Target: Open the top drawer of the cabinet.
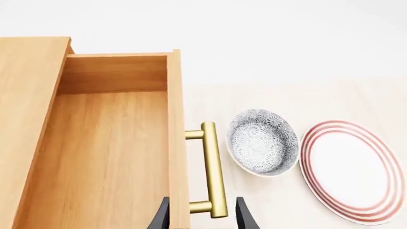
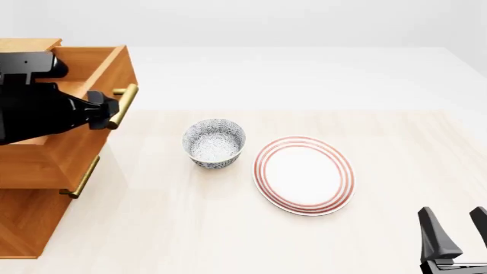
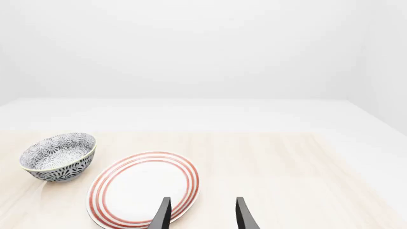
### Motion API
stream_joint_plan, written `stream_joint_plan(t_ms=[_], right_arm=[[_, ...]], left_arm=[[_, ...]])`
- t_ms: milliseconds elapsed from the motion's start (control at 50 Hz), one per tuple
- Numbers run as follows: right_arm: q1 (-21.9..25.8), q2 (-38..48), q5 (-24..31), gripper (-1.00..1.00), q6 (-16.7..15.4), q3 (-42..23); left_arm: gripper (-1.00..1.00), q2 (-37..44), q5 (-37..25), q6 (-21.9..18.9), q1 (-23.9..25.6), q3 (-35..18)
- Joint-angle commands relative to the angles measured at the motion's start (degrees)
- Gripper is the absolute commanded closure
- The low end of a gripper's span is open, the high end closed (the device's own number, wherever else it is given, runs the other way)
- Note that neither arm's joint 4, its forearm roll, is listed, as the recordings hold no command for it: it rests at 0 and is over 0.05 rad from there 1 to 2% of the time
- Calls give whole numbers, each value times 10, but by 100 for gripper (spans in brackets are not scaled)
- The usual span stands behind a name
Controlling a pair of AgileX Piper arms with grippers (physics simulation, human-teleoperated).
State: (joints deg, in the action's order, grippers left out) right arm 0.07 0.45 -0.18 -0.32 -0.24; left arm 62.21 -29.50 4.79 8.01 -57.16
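- left wrist view shows the top drawer (image 1: 108,157) pulled well out of the cabinet (image 2: 31,222), plain wood inside.
- left gripper (image 1: 202,214) straddles the brass handle (image 1: 213,169) and drawer front, fingers spread, seemingly not clamping; pull straight outward.
- patterned bowl (image 2: 214,142) and red-ringed plate (image 2: 304,174) sit clear of its path.
- right gripper (image 2: 457,234) idles parted, holding nothing.

We see the top drawer (image 2: 76,68) jutting out over the table (image 2: 190,228), with the left gripper (image 1: 200,217) straddling its front panel and brass handle (image 1: 213,169). Just beside the handle stand a patterned bowl (image 2: 214,142) and a red-ringed plate (image 2: 304,174). The table near the right gripper (image 2: 457,228) holds the plate.
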Motion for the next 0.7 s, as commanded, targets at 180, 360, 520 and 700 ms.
stream_joint_plan(t_ms=[180, 360, 520, 700], right_arm=[[0, 0, 0, -100, 0, 0], [0, 0, 0, -100, 0, 0], [0, 0, 0, -100, 0, 0], [0, 0, 0, -100, 0, 0]], left_arm=[[-100, -7, -10, -9, 17, -8], [-100, 2, -6, -10, 33, -9], [-100, 12, -1, -11, 46, -11], [-100, 17, -4, -18, 59, -21]])
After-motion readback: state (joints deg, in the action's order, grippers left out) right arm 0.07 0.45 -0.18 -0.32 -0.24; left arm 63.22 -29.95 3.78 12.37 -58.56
